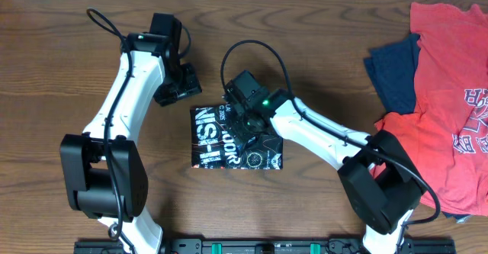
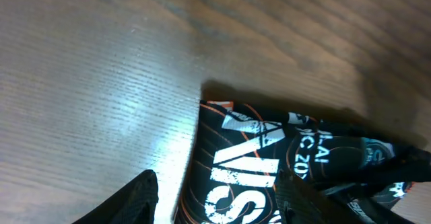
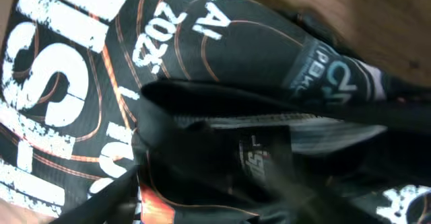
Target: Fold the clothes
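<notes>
A shiny black synthetic jersey [image 1: 213, 143] with orange-red contour lines, folded small at the middle of the wooden counter [image 1: 320, 33], looks light, limp and slippery, best pinched at stacked edges; left tool [image 1: 179, 88] gapes empty beside it; right tool [image 1: 248, 124] sits over it, hold unclear.

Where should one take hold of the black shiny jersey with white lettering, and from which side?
Probably by its left edge near the far corner, coming from the left with the left gripper. The black jersey lies as a flat folded rectangle; that edge is uncovered, while the right gripper covers its middle.
</notes>
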Robot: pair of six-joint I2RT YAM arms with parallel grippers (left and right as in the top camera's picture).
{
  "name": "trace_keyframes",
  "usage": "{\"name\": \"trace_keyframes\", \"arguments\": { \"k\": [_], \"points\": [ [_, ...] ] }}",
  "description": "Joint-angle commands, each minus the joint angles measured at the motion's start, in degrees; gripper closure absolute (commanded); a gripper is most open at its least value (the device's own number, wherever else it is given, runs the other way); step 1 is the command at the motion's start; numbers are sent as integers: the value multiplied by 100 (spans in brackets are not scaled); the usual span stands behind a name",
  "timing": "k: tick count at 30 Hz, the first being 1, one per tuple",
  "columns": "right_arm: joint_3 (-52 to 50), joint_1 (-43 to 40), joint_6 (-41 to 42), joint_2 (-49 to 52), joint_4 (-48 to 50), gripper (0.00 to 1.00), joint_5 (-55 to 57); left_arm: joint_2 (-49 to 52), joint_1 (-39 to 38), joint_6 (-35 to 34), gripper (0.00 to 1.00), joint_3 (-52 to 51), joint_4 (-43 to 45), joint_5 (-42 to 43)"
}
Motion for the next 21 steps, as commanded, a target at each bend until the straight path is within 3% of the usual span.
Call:
{"name": "trace_keyframes", "arguments": {
  "k": [1, 2, 14, 19, 21],
  "points": [
    [26, 44, 251, -4, -111, 82, 286, 74, 15, -11, 42, -35, -11, -46],
    [28, 35, 282, -9, -212, 99, 289, 74, 15, -11, 42, -35, -17, -46],
    [20, -435, 2229, -302, -2463, 98, 1814, 74, 13, -13, 42, -35, -101, -44],
    [-37, -527, 2426, -299, -2636, 85, 2063, 74, 13, -13, 42, -35, -101, -44],
    [-44, -542, 2426, -299, -2723, 73, 2050, 74, 13, -13, 41, -35, -101, -44]
  ]
}}
